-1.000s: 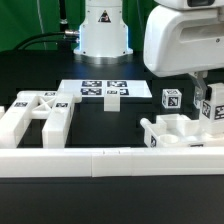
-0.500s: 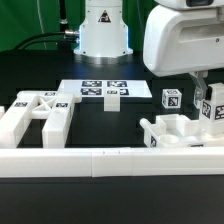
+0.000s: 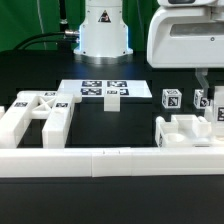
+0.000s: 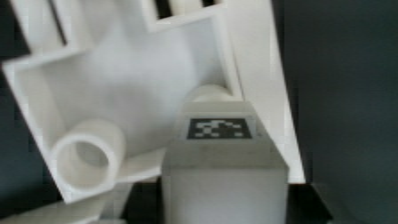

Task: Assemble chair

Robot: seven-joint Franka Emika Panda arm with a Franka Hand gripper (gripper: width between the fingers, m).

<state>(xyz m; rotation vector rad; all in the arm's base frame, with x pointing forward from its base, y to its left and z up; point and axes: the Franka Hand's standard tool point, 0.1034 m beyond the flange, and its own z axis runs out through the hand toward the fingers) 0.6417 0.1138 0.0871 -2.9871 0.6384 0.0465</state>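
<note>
My gripper (image 4: 222, 205) is shut on a white post with a square tag, standing on a chunky white chair piece (image 4: 160, 90) with a round hole. Its dark fingers (image 4: 139, 198) press both sides of the post. In the exterior view the arm's white housing (image 3: 185, 35) hangs over that piece (image 3: 185, 130) at the right, next to the border wall. The gripper itself (image 3: 217, 108) is mostly hidden there. Two short tagged posts (image 3: 171, 99) (image 3: 205, 98) stand just behind the piece. The X-braced frame (image 3: 40, 112) lies at the exterior view's left.
The long low white border wall (image 3: 100, 160) runs across the front. The marker board (image 3: 103, 90) lies in the middle at the back, before the robot's base (image 3: 103, 30). Black table surface lies between frame and held piece.
The arm and the held white piece have turned nearly in place, by the border wall. The second tagged post now shows clear of the gripper.
</note>
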